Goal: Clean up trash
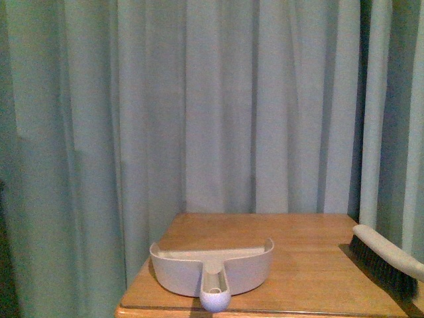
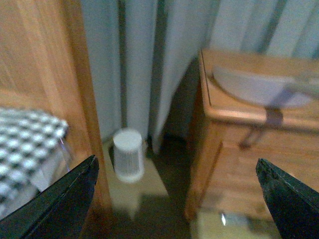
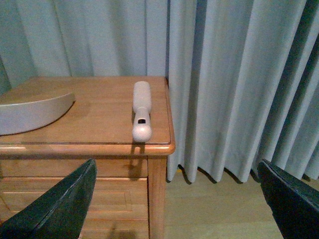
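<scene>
The trash is out of view in every frame. A beige dustpan (image 1: 212, 265) sits on the wooden nightstand (image 1: 311, 255), its handle over the front edge. A hand brush (image 1: 387, 260) with black bristles lies at the right edge. My left gripper (image 2: 175, 167) is open and empty, low beside the nightstand's left side, with the dustpan (image 2: 259, 87) above and beyond it. My right gripper (image 3: 177, 167) is open and empty in front of the nightstand's right corner, below the brush handle (image 3: 141, 110). The dustpan rim (image 3: 30, 112) shows beside that handle. Neither arm shows in the front view.
A small white ribbed bin (image 2: 128, 154) stands on the floor between the nightstand (image 2: 234, 169) and a wooden post (image 2: 75, 84). A black-and-white checked cloth (image 2: 25, 144) lies beside the post. Pale curtains (image 1: 218, 106) hang behind. Bare floor (image 3: 214, 209) lies right of the nightstand.
</scene>
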Motion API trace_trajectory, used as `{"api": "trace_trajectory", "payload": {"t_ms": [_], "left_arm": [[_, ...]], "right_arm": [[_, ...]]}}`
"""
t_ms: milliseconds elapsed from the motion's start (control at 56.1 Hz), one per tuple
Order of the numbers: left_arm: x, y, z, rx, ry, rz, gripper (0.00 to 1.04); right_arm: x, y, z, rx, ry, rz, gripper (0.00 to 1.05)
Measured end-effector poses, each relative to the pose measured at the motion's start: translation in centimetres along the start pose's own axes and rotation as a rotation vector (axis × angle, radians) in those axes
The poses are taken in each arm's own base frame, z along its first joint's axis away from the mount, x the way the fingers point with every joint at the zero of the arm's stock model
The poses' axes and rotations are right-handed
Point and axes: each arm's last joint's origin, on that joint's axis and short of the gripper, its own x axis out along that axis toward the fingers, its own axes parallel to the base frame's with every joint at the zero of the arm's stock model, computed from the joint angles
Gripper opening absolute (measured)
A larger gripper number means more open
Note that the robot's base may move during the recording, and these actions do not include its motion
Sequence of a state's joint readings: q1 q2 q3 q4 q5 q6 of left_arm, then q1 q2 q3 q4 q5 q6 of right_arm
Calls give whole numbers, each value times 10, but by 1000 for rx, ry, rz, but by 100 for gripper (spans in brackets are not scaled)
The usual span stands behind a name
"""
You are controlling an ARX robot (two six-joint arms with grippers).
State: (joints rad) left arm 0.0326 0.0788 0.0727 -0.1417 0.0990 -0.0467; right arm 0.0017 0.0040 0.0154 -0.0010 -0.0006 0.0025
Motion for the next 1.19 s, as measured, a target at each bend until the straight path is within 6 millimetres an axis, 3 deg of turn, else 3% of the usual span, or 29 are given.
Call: {"api": "trace_trajectory", "payload": {"t_ms": [53,125,249,321,410,570,730,908,1051,1193], "left_arm": [[2,0,6,-33,109,-9,97],[7,-2,28,-29,148,5,97],[21,-20,96,34,122,2,97],[33,-42,133,66,133,-40,97],[49,-73,166,89,162,-99,97],[81,-137,202,128,181,-182,97],[117,-189,203,158,225,-207,97],[162,-235,173,228,323,-198,97],[190,-253,154,266,391,-169,97],[213,-254,132,304,482,-126,97]], "right_arm": [[0,0,0,0,0,0,97],[0,0,0,0,0,0,97],[0,0,0,0,0,0,97],[0,0,0,0,0,0,97],[0,0,0,0,0,0,97],[0,0,0,0,0,0,97],[0,0,0,0,0,0,97],[0,0,0,0,0,0,97],[0,0,0,0,0,0,97],[0,0,0,0,0,0,97]]}}
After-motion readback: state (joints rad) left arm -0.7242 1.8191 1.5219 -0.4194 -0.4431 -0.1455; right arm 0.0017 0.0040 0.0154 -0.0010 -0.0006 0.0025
